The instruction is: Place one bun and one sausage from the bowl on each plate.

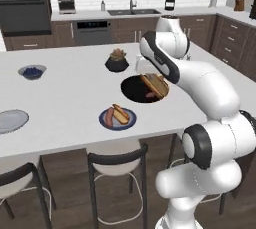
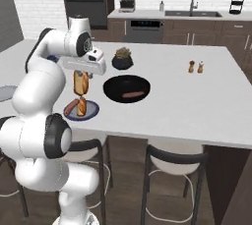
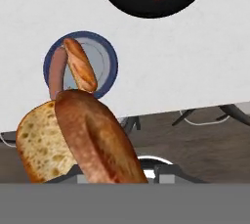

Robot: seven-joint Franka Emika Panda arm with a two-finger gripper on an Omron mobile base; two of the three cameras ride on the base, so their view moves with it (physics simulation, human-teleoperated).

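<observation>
My gripper (image 2: 81, 75) is shut on a brown bun (image 2: 81, 84) that hangs upright above the counter. It hangs left of the black bowl (image 2: 110, 89) and just above the blue-rimmed plate (image 2: 94, 111). In the hand view the held bun (image 3: 93, 140) shows between the fingertips. The blue-rimmed plate (image 3: 110, 59) carries a bun (image 3: 80, 66) and a sausage (image 3: 56, 71). One sausage (image 2: 132, 94) lies in the bowl (image 1: 128, 86). The pale grey plate (image 1: 10, 121) sits far left on the counter.
A black pot with a succulent (image 1: 117, 62) stands behind the bowl. A small grey bowl of berries (image 1: 32, 72) sits at the far left. Two shakers (image 2: 196, 67) stand to the right. Stools (image 1: 118, 165) line the counter's near edge.
</observation>
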